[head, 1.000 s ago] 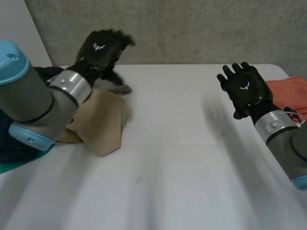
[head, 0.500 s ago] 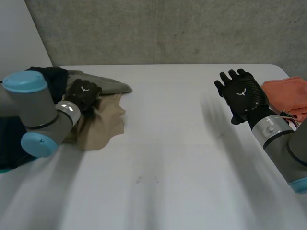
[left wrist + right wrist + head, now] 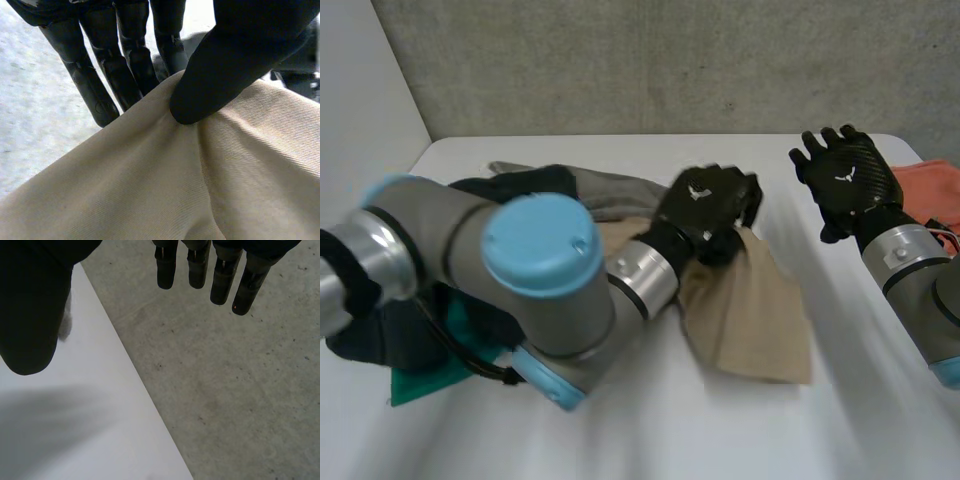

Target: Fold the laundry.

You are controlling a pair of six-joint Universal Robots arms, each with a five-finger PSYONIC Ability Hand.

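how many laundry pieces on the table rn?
5: tan cloth in left hand; grey cloth behind it; black garment and teal cloth by the left arm; orange cloth beside right arm. More may be hidden.

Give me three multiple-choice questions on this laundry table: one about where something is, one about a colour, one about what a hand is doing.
1. Where is the orange cloth?
A. At the table's right edge, beside the right hand
B. Under the left arm
C. At mid-table

2. What colour is the cloth that the left hand holds?
A. Teal
B. Beige
C. Black

3. What state is the right hand in?
A. Shut on cloth
B. Open, holding nothing
C. A fist

Answers: 1 A, the head view shows it just past that hand; 2 B, the left wrist view shows the beige cloth pinched between thumb and fingers; 3 B, the right wrist view shows straight fingers with nothing between them.
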